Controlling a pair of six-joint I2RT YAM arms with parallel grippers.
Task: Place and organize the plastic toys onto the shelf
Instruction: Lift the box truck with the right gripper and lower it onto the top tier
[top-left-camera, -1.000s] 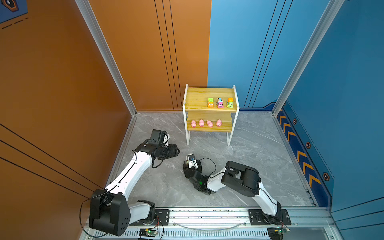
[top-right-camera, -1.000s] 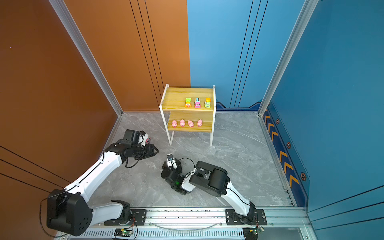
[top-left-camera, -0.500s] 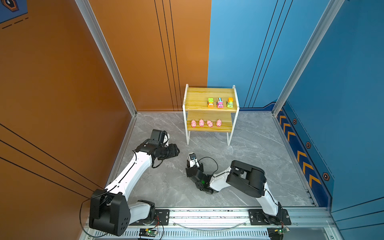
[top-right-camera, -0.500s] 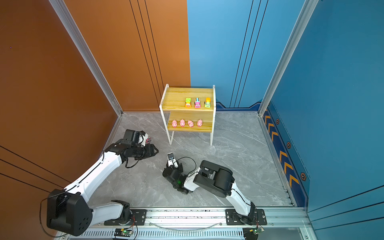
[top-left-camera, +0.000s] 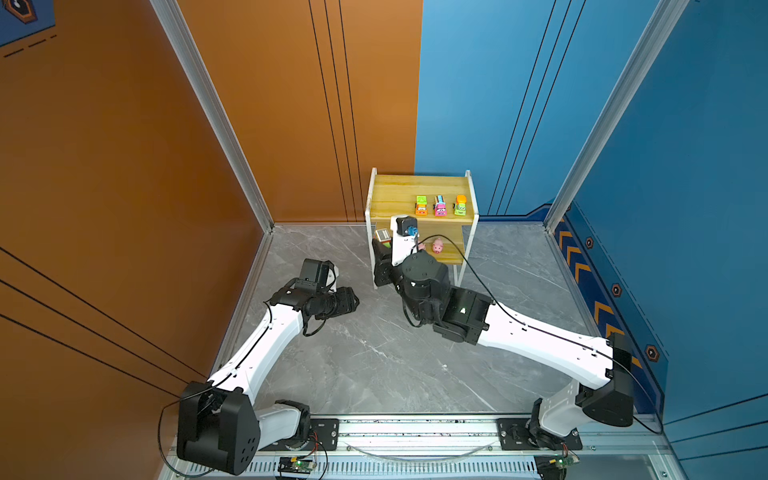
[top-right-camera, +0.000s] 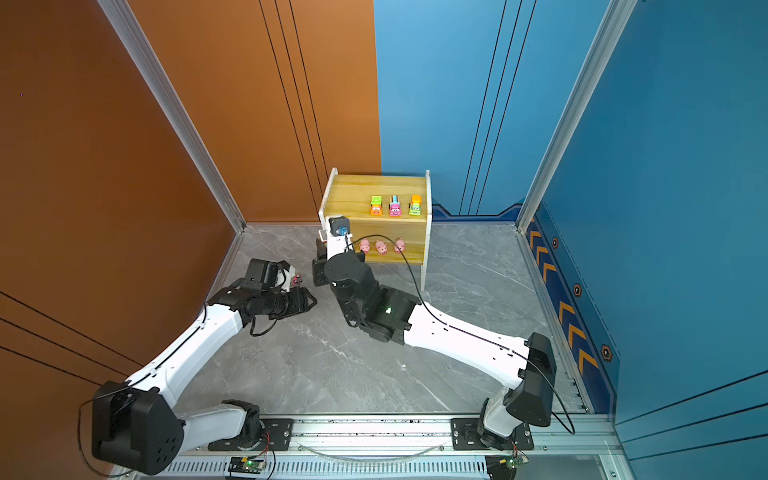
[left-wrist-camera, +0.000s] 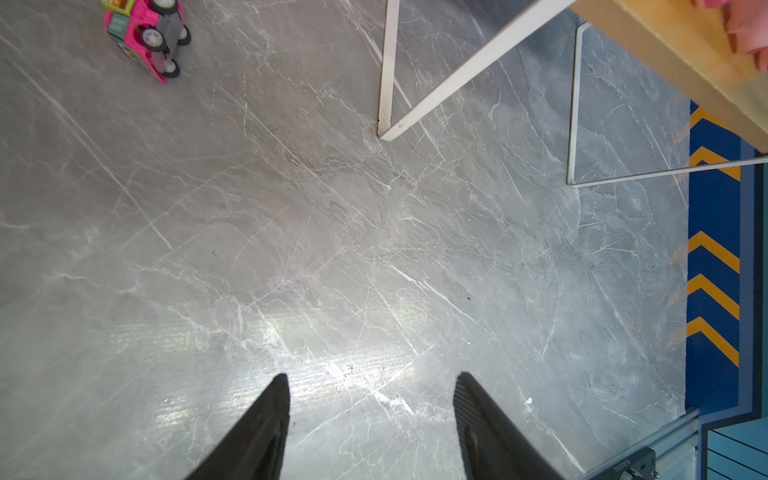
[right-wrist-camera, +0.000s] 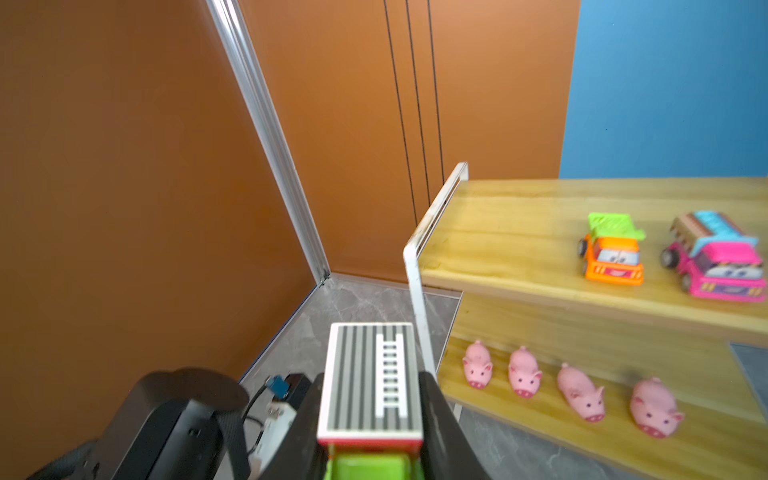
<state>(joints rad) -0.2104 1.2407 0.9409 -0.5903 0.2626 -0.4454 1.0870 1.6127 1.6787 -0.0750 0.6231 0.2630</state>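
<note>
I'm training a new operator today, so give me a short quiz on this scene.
1. True or false: the left hand holds a pig.
2. How many pink pigs stand on the shelf?
3. What does the right hand grip? A) toy ladder truck B) pig C) nothing

Key: 1 false, it is open and empty. 2 four. 3 A.
</note>
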